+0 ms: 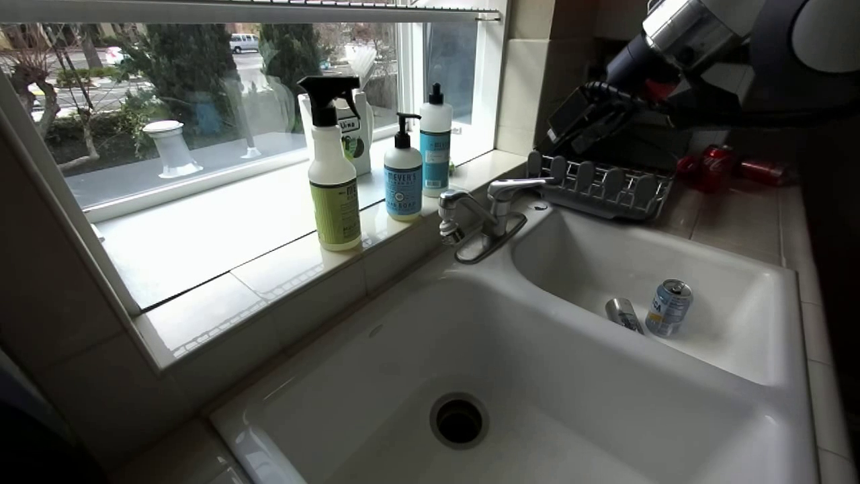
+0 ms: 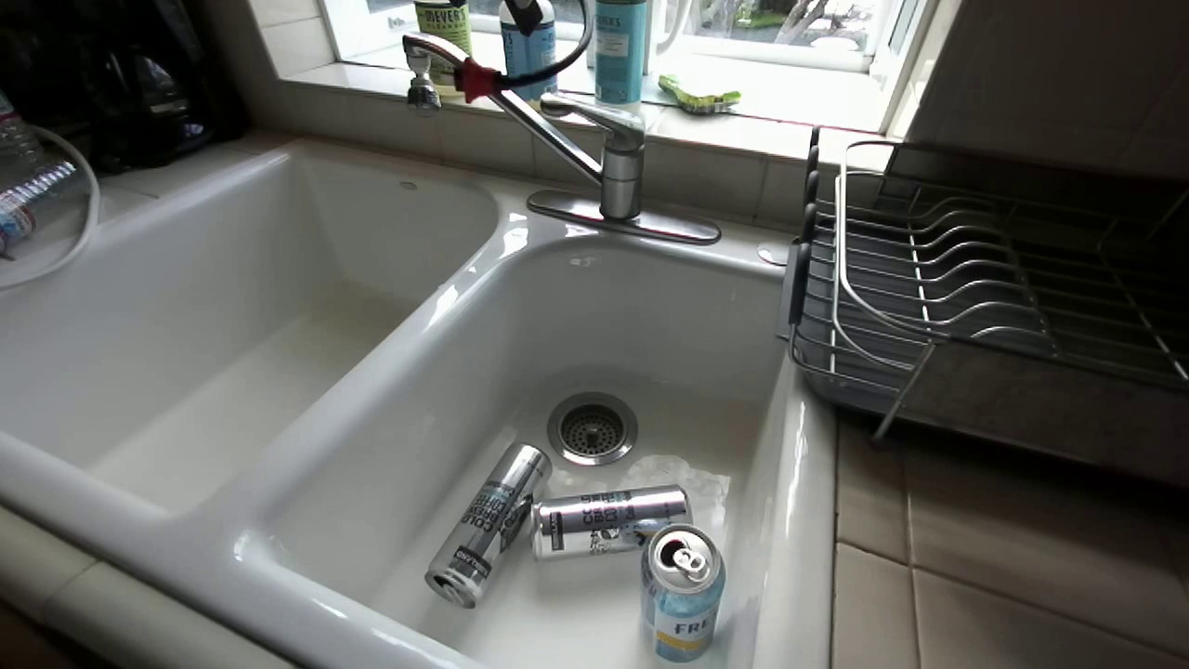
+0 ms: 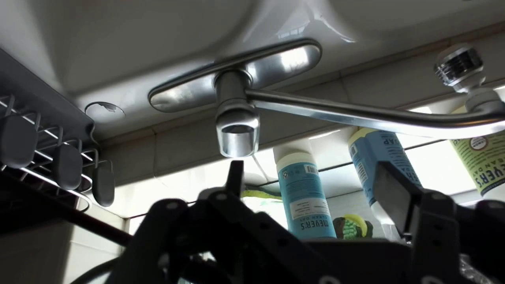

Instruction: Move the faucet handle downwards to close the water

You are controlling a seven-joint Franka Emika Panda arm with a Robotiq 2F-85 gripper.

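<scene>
Facing the faucet handle (image 3: 237, 138), the gripper (image 3: 310, 167) holds its fingers (image 3: 388, 197) well apart, nothing gripped. In an exterior view the lever (image 1: 521, 183) lies ahead of the hand and lower than the fingertips, with a gap between. So nothing is pressing it, yet I can spot no water below the spout (image 3: 355, 114), which reaches past the hand's side. Perhaps the closing is already done and only backing off is left; or a thin stream is lost against the white sink (image 1: 578, 336) below the hand, and the push is to come. I can't tell which. How far down the lever sits is unclear: the wrist view catches it nearly end-on. In an exterior view a red piece (image 2: 477, 81) covers part of the spout, and the hand is mostly cut off above.
</scene>
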